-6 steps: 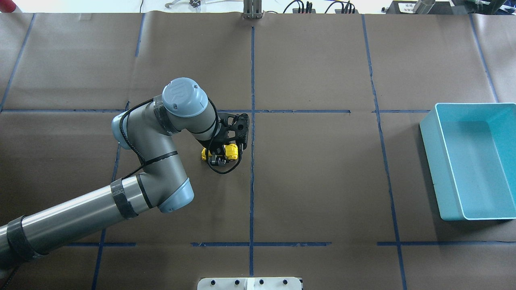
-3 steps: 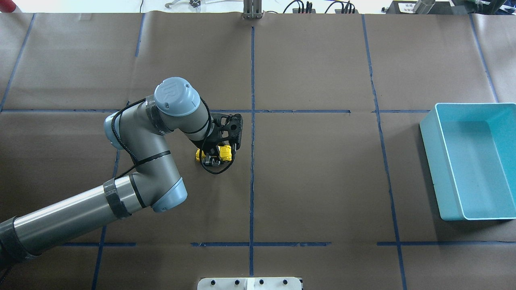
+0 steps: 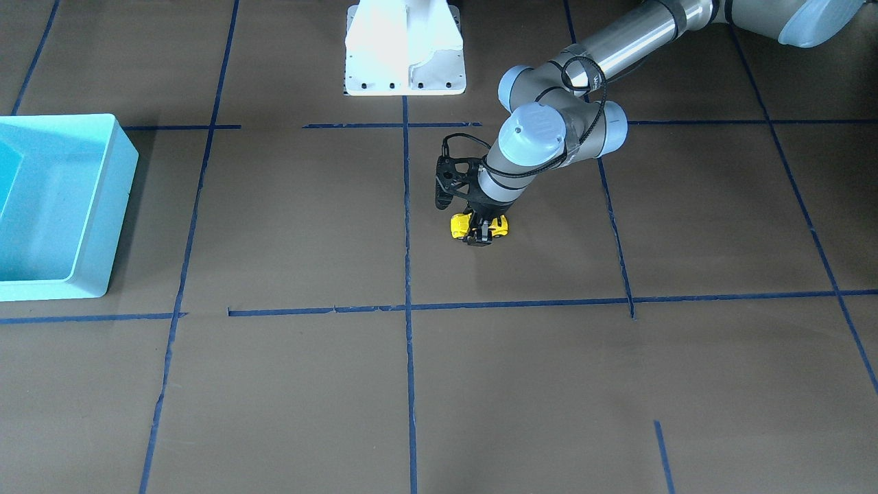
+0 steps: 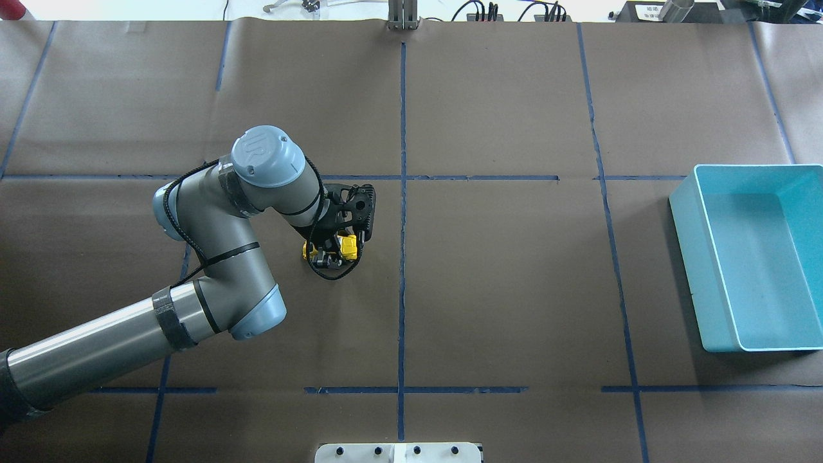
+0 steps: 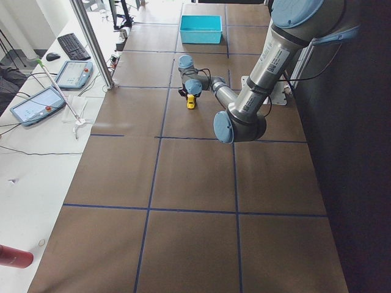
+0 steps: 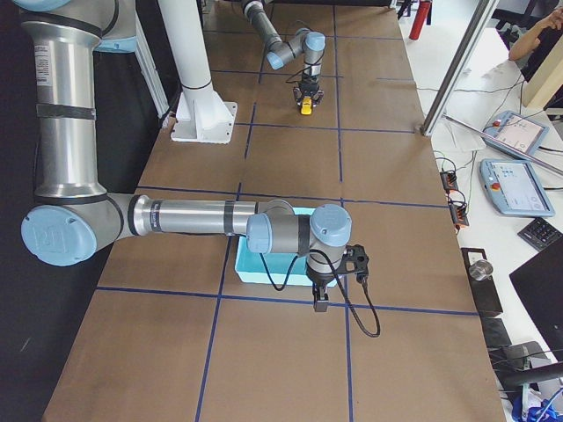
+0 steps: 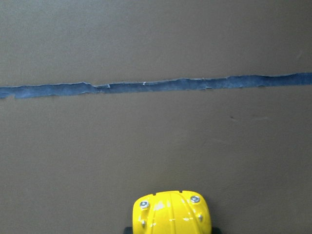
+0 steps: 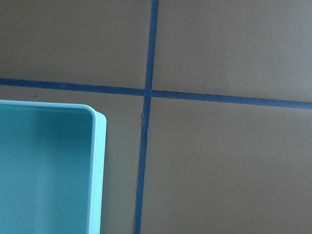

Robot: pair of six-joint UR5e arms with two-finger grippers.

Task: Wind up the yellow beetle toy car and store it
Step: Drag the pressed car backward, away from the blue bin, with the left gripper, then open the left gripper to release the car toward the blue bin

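The yellow beetle toy car (image 4: 348, 245) stands on the brown paper left of the table's centre line. My left gripper (image 4: 334, 252) points straight down and is shut on it across its sides. The car also shows in the front view (image 3: 458, 225), held by the left gripper (image 3: 481, 230), and its rounded end fills the bottom of the left wrist view (image 7: 170, 214). My right gripper (image 6: 320, 301) hangs beside the near rim of the light blue bin (image 6: 264, 268); I cannot tell whether it is open or shut.
The light blue bin (image 4: 685, 238) sits at the table's right edge, far from the car; its corner shows in the right wrist view (image 8: 100, 170). Blue tape lines (image 4: 402, 257) cross the paper. The white robot base (image 3: 405, 51) stands at the near edge.
My left arm has moved steadily leftward in the overhead view, carrying the gripped car with it along the table, away from the centre tape line.
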